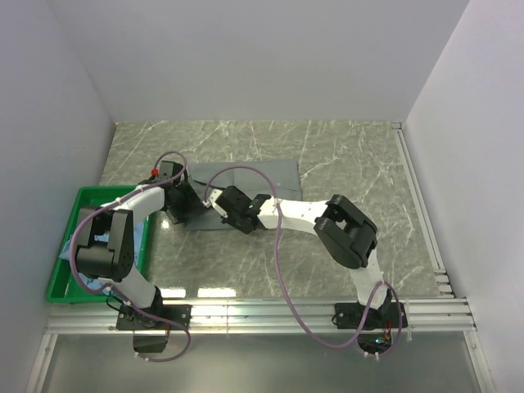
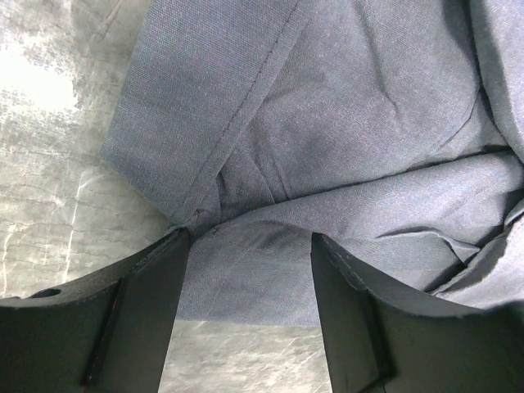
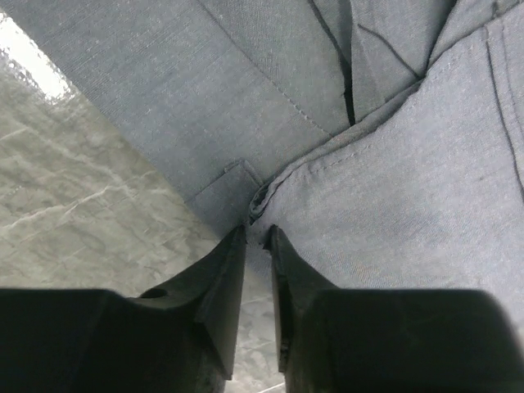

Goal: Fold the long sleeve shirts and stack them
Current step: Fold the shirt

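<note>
The grey shirt (image 1: 254, 176) lies spread flat on the marble table (image 1: 344, 155), folded into a rough rectangle that stretches beyond and to the right of both grippers. Close up, its cloth is a fine plain weave of muted blue-grey, with stitched seams and soft creases.

The left gripper (image 2: 250, 286) sits low over the shirt's left end with its jaws wide apart. Just beyond its fingers (image 2: 139, 319) a folded layer ends in a stitched hem that runs away from the gripper, and a creased fold crosses the gap between the fingers. Bare table shows to the left of that hem and below the cloth edge, between the jaws. The fingers do not close on anything.

The right gripper (image 3: 256, 262) is just to the right of the left one, at the shirt's near edge. Its jaws stand narrow, with only a slim slit between the fingers (image 3: 217, 295). Their tips meet a spot where a small stitched flap and a seamed edge come together. Whether any cloth is pinched in the slit I cannot tell.

To the left of the left gripper, beside that arm's base, the light blue shirt (image 1: 98, 239) lies bunched in the green bin (image 1: 61, 274), mostly hidden by the arm.
</note>
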Controlling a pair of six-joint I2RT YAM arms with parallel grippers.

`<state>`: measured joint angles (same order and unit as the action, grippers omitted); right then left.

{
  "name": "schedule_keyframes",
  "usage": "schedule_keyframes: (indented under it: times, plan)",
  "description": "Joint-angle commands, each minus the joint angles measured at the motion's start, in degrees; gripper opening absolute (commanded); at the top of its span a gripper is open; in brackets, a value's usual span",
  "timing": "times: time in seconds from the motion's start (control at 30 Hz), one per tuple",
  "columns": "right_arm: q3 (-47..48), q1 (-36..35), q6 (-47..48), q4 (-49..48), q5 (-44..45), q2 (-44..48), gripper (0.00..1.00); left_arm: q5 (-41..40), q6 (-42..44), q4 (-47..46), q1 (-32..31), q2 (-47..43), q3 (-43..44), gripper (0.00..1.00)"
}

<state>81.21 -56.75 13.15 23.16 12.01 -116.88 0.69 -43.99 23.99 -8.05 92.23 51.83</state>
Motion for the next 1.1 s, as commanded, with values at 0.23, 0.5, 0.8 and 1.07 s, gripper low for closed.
schedule_keyframes:
  times: [0.23, 0.5, 0.8, 1.07]
  plan:
    - [2.2, -0.5, 0.6, -0.8, 1.2, 0.9, 0.00, -0.5, 0.9, -0.3, 0.5, -0.2, -1.3, 0.68]
    - [0.3, -0.6, -0.1, 0.7, 1.1, 4.8, 0.00, -0.5, 0.9, 0.4, 0.7, -1.1, -0.9, 0.68]
    - [-1.8, -1.1, -1.2, 0.9, -0.6, 4.2, 0.00, -0.5, 0.6, 0.4, 0.8, -0.9, -0.9, 0.68]
    - [-2.1, -1.0, -1.4, 1.5, -2.3, 2.2, 0.01, -0.5, 0.2, 0.8, 1.0, -1.3, -0.7, 0.68]
